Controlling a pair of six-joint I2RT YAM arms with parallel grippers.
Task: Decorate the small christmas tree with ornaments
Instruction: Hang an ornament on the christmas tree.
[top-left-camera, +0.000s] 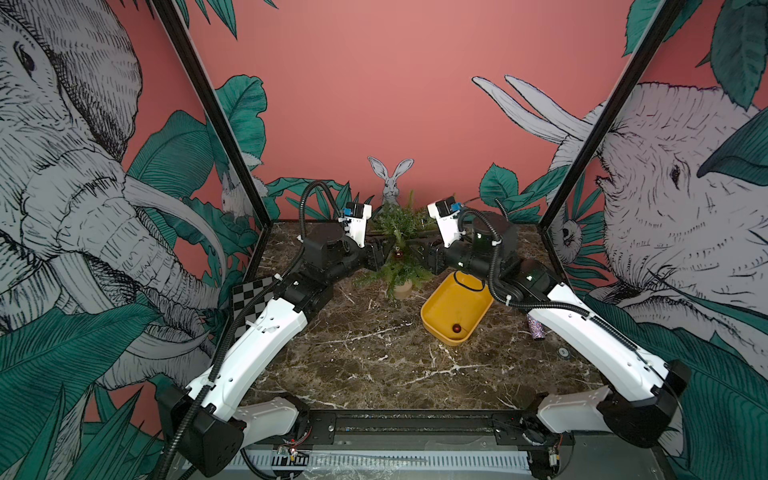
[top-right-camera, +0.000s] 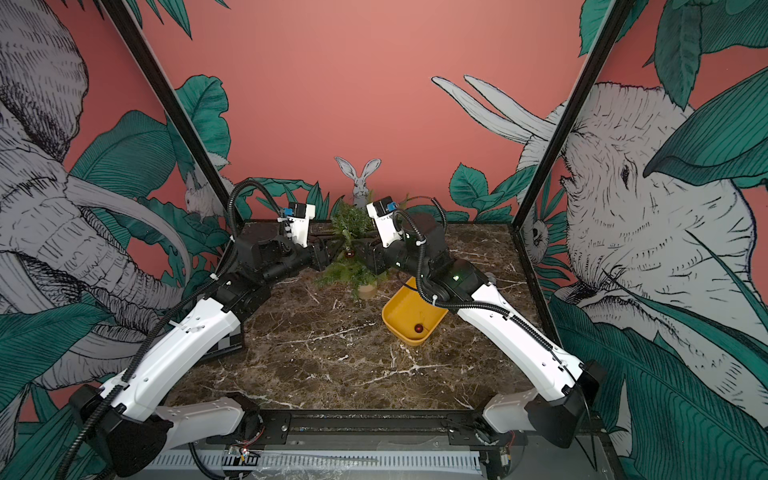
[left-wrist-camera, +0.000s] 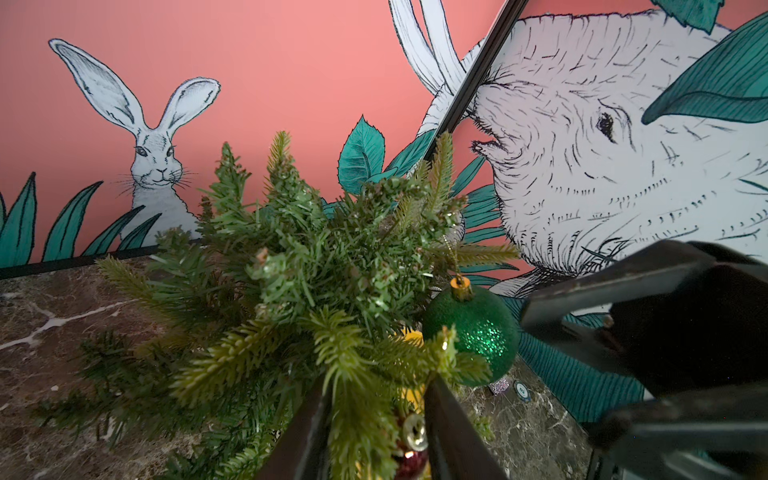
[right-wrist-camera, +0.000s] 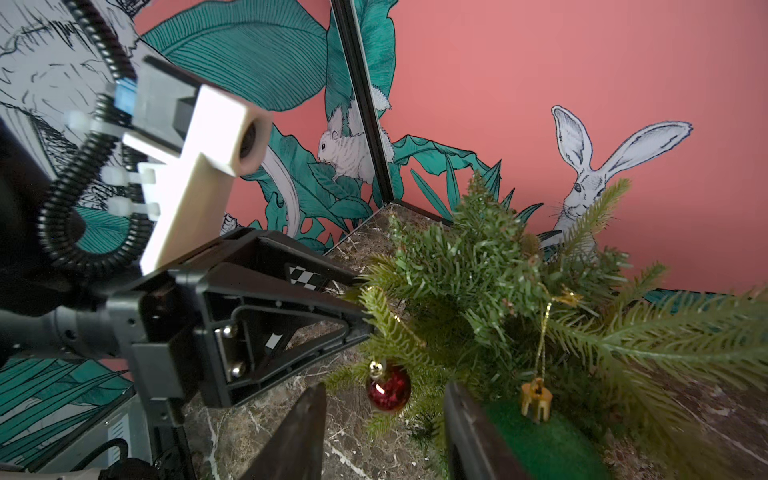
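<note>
Jaws of right gripper (right-wrist-camera: 384, 390) parted, green ball (left-wrist-camera: 471, 332) hanging on small christmas tree (top-left-camera: 397, 224) just beside; left gripper (left-wrist-camera: 376, 386) straddles a branch, clamping unclear. Loose red ball (top-left-camera: 456, 328) lies in yellow tray (top-left-camera: 446, 299), base-ward of right gripper; right arm nearer.

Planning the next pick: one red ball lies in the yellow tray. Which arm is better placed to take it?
Probably the right arm. The yellow tray with the red ball lies right beside it, and the right claw is open beside the green ball. The left claw straddles a tree branch.
</note>
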